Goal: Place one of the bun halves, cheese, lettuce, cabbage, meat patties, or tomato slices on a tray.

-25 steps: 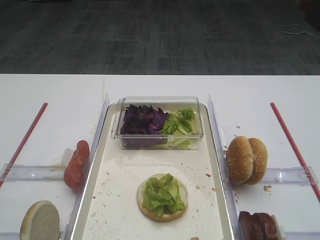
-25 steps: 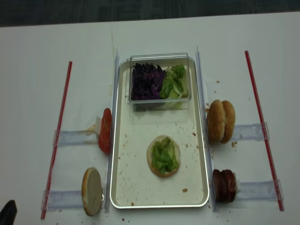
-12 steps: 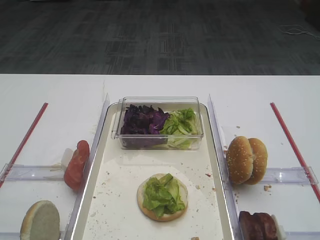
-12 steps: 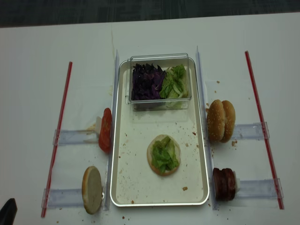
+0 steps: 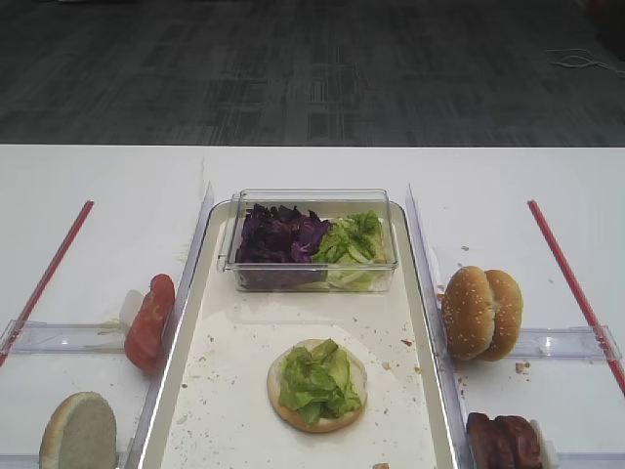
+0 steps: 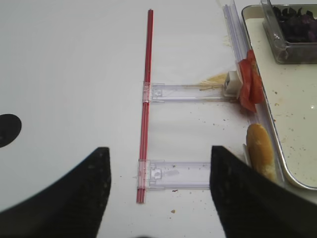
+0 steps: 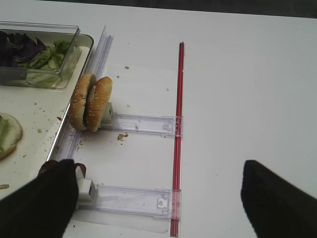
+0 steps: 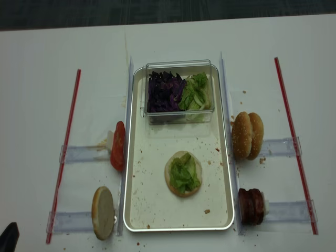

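Two seeded buns, shiny metal tray

The meat patties got chopped off by the bottom edge in the first overhead view, same with the lone bun half on the left. In the right wrist view a dark gripper finger covered most of the patties. The arms themselves stayed out of only the exterior high shot.

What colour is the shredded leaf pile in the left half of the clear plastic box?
Dark purple: the shredded cabbage, seen best in the exterior high view.
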You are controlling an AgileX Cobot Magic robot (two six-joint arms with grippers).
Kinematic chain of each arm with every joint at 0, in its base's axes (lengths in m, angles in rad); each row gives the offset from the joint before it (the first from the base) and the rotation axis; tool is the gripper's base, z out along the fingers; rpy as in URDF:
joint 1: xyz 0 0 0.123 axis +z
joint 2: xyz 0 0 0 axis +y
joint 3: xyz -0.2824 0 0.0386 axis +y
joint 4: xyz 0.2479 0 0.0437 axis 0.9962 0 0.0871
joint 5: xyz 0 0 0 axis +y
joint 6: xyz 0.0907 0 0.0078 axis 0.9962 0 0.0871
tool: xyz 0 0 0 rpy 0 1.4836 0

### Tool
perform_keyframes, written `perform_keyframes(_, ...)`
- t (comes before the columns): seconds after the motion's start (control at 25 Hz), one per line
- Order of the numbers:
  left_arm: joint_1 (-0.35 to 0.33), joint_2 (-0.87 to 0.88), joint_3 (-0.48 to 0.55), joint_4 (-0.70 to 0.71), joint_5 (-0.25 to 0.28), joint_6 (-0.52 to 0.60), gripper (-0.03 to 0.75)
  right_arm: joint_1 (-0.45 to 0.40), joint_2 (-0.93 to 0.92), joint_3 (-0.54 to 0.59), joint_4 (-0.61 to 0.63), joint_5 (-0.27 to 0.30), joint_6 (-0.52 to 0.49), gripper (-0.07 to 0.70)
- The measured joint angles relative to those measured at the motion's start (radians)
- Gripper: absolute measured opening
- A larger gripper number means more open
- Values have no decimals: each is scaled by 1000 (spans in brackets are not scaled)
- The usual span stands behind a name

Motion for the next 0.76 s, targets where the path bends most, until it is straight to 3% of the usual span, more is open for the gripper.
perform_keyframes(0.76, 0, 0, 0, 0, 0, 0, 435, 0, 0, 0, 0, 0, 0, 689)
